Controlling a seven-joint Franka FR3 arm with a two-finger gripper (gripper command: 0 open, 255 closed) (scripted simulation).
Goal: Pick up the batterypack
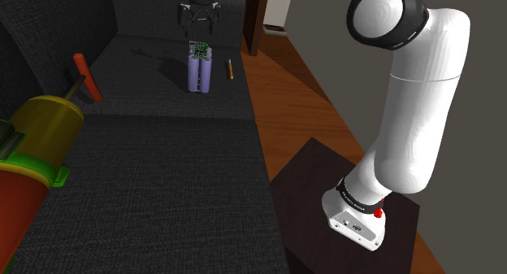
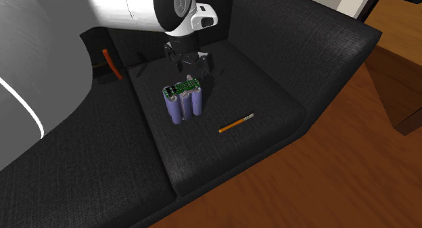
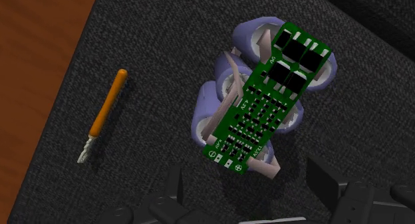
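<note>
While the black gripper [image 1: 200, 23] [image 2: 191, 63] [image 3: 249, 197] hovers just above the circuit-board end of the batterypack [image 1: 199, 69] [image 2: 184, 101] [image 3: 263, 103] with its fingers spread apart, that lilac-celled pack stands upright on a dark sofa cushion [image 2: 264, 91], with an orange stick [image 1: 230, 68] [image 2: 237, 123] [image 3: 106, 110] near its side.

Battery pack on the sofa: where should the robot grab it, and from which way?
Probably across the purple cells, coming down from above. The battery pack stands upright on the dark cushion, so its two long rounded sides are free for the open fingers. The green circuit board, at the end nearer the gripper, looks thin and fragile.
</note>
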